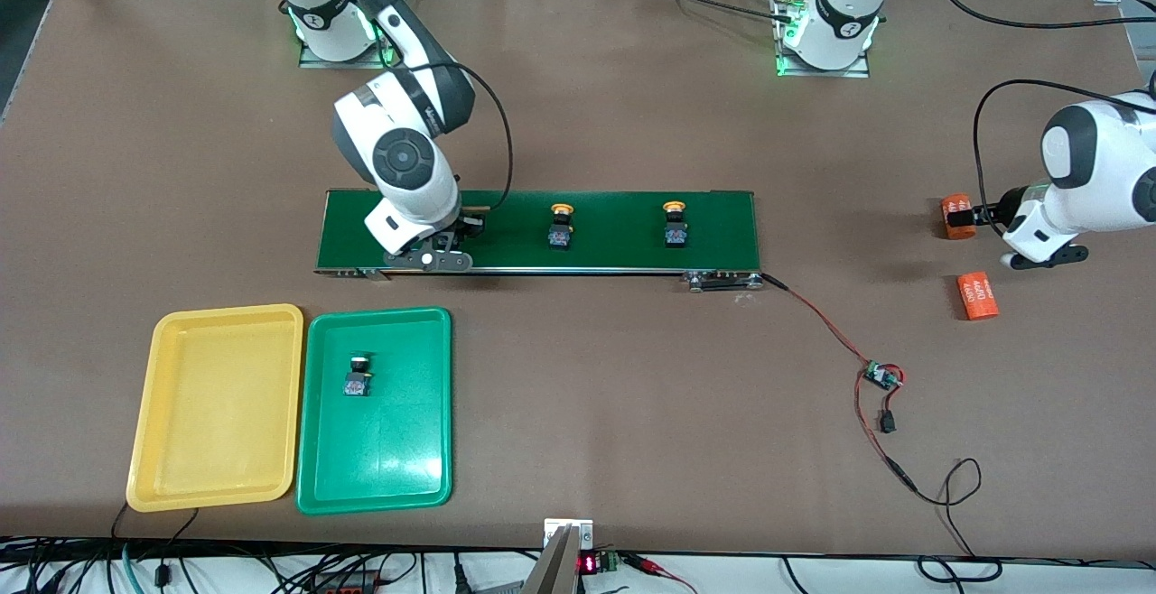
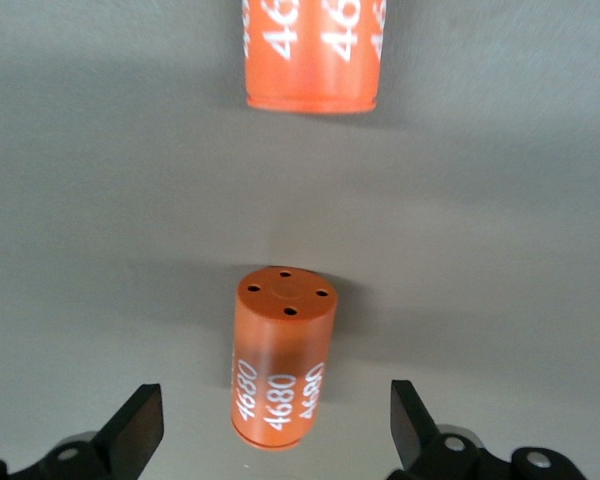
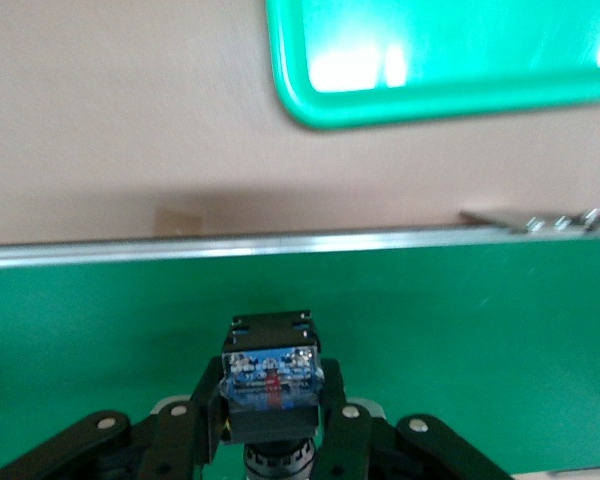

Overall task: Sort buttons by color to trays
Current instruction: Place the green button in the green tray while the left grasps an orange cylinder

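**Sorting push-button switches: right gripper closed on a switch at the conveyor belt**

Gripping a push-button switch [image 3: 271, 385] by its black-blue body, the right gripper [image 3: 272, 420] sits low over the dark green conveyor belt [image 1: 614, 255], at the belt's end toward the right arm; its fingers [image 3: 337, 412] press against both sides of the body. The cap colour of this held switch cannot be told.

Two more switches stand on the belt: one yellow-capped switch [image 1: 561, 226] near the belt's middle, and a second yellow-capped switch [image 1: 675, 224] farther toward the left arm's end.

The green tray [image 1: 424, 477] lies nearer to the front camera than the belt, with one green-capped switch [image 1: 358, 375] resting in it. The yellow tray [image 1: 181, 477] lies just beside the green tray, toward the right arm's end of the table.

The left gripper [image 2: 275, 440] waits well apart from the belt, toward the left arm's end of the table, its jaws spread wide on either side of an orange cylinder with white print [image 2: 280, 370] without touching it. A second orange cylinder [image 1: 977, 295] lies near the first, nearer to the front camera.

A red-and-black wire lead [image 1: 826, 328] runs from the belt's end to a small circuit board [image 1: 880, 375].
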Robot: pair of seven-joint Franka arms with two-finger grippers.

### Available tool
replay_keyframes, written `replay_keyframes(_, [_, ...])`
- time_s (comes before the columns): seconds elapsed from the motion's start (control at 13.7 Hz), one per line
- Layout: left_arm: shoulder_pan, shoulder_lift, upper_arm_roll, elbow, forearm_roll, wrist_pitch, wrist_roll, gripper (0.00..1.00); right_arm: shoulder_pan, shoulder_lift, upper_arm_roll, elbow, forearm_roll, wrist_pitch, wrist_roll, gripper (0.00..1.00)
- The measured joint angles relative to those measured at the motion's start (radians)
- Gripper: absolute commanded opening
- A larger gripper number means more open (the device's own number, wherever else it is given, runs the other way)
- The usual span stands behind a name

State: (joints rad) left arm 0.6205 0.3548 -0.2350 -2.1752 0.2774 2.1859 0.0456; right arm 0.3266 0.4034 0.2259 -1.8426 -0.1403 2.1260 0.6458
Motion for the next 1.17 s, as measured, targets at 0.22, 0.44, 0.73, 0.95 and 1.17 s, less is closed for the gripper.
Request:
replay_keyframes(0.22, [0.000, 0.030, 0.000, 0.000, 0.034, 0.032, 0.000, 1.00, -0.021, -0.008, -0.007, 0.080, -0.012, -0.006, -0.042, 0.14])
replay_keyframes(0.44, [0.000, 0.049, 0.000, 0.000, 0.035, 0.035, 0.000, 0.93, -0.046, 0.042, -0.037, 0.151, -0.038, -0.001, -0.102, 0.14])
replay_keyframes(0.73, [0.000, 0.062, 0.000, -0.004, 0.035, 0.035, 0.005, 0.61, -0.060, 0.182, -0.119, 0.208, -0.040, 0.145, -0.176, 0.14])
replay_keyframes(0.95, [0.000, 0.063, 0.004, -0.004, 0.035, 0.035, 0.046, 0.33, -0.063, 0.293, -0.155, 0.228, -0.042, 0.279, -0.204, 0.14])
replay_keyframes(1.17, [0.000, 0.060, 0.016, -0.001, 0.036, 0.039, 0.123, 0.21, -0.063, 0.347, -0.166, 0.244, -0.050, 0.334, -0.217, 0.15])
